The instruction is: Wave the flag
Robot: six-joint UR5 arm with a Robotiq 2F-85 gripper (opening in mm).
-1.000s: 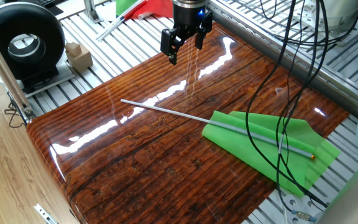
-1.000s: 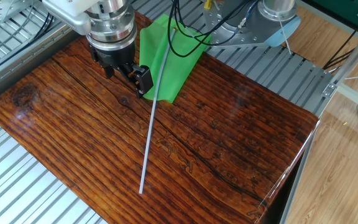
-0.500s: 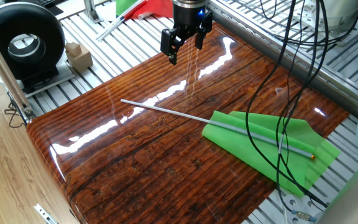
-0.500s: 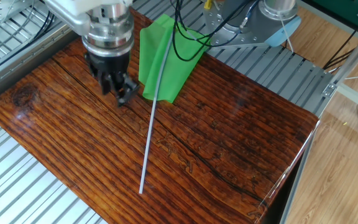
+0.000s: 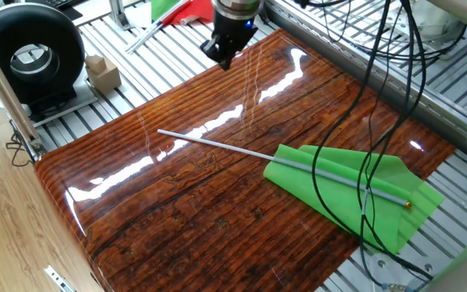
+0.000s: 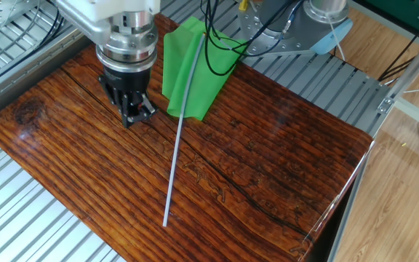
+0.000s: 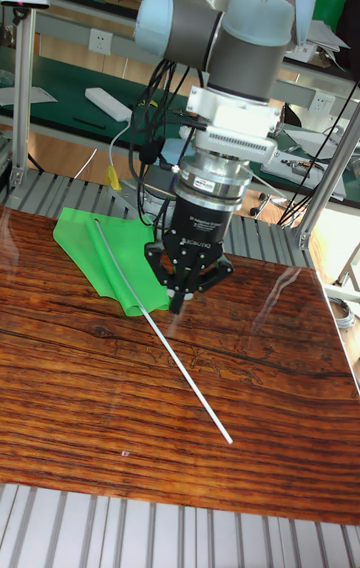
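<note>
The flag lies flat on the wooden table (image 5: 177, 219). Its bright green cloth (image 5: 355, 191) (image 6: 191, 65) (image 7: 100, 263) is folded around a long thin grey rod (image 5: 217, 144) (image 6: 177, 164) (image 7: 190, 383) with a small orange tip (image 5: 409, 204). My gripper (image 5: 224, 55) (image 6: 135, 118) (image 7: 180, 304) hangs above the table beside the rod near the cloth's corner, apart from both. Its fingertips meet in a point with nothing between them.
A black round device (image 5: 31, 57) and a small wooden block (image 5: 102, 71) stand off the table's far corner. A red-and-green cloth on a grey pole (image 5: 177, 10) lies behind the gripper. Black cables (image 5: 371, 122) hang over the green cloth.
The gripper has turned about its axis and its fingers have come together; a second ago they stood apart. It drifted slightly away from the cloth. The flag has not moved.
</note>
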